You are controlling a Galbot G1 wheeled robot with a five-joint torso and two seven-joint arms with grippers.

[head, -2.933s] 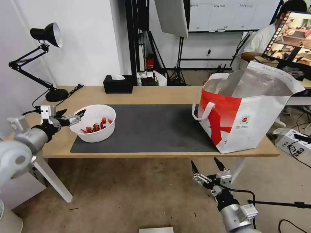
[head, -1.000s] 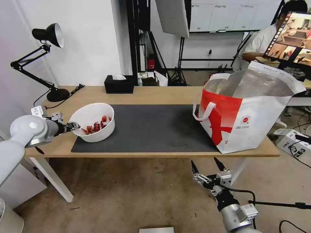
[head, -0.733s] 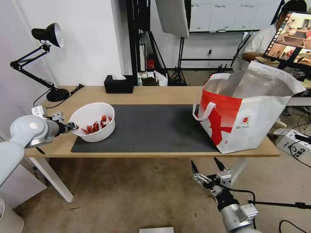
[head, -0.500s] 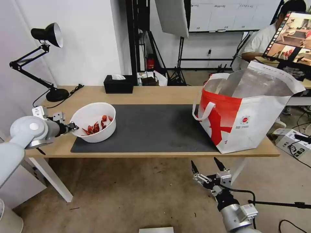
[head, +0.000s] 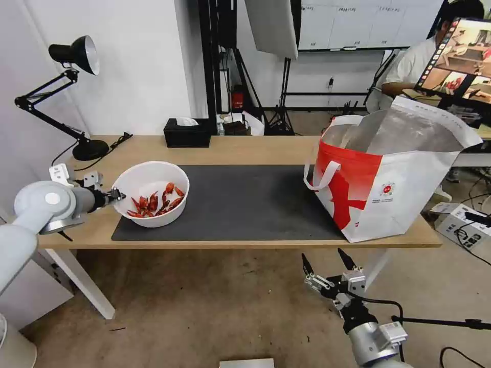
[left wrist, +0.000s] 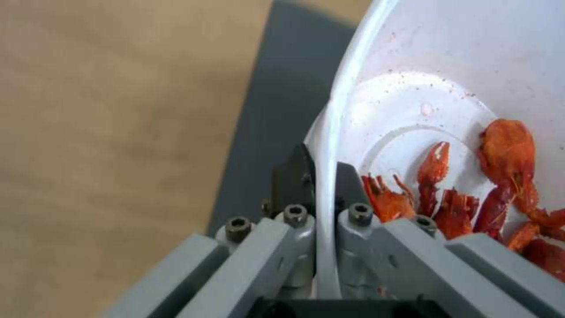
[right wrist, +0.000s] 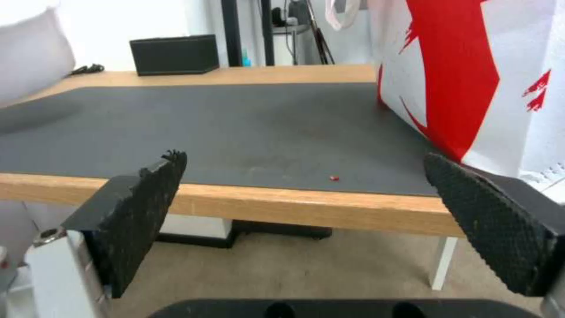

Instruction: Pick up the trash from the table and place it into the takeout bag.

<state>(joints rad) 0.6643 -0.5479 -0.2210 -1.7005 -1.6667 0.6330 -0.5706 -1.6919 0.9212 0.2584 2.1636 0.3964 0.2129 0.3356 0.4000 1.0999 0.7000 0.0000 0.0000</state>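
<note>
A white bowl (head: 153, 181) holding red scraps (head: 153, 203) sits at the left end of the dark grey mat (head: 240, 199) on the table (head: 245, 148). It is tipped a little toward me. My left gripper (head: 116, 194) is shut on the bowl's left rim. In the left wrist view the rim (left wrist: 327, 145) runs between the two fingers (left wrist: 291, 176), with the scraps (left wrist: 471, 194) just inside. The takeout bag (head: 404, 189) stands open at the table's right end. My right gripper (head: 327, 260) hangs open below the table's front edge, with the bag (right wrist: 500, 79) ahead of it.
A black tissue box (head: 186, 134) sits at the table's back edge and a black desk lamp (head: 76, 56) at the back left. A tiny red crumb (right wrist: 334, 178) lies on the mat near the front edge. A white carton (head: 460, 222) is on the floor at the right.
My left gripper, open beside the bowl at first, has shut on its rim. The bowl has shifted slightly right and tipped, and the red scraps have slid and spread. The right arm is unmoved.
</note>
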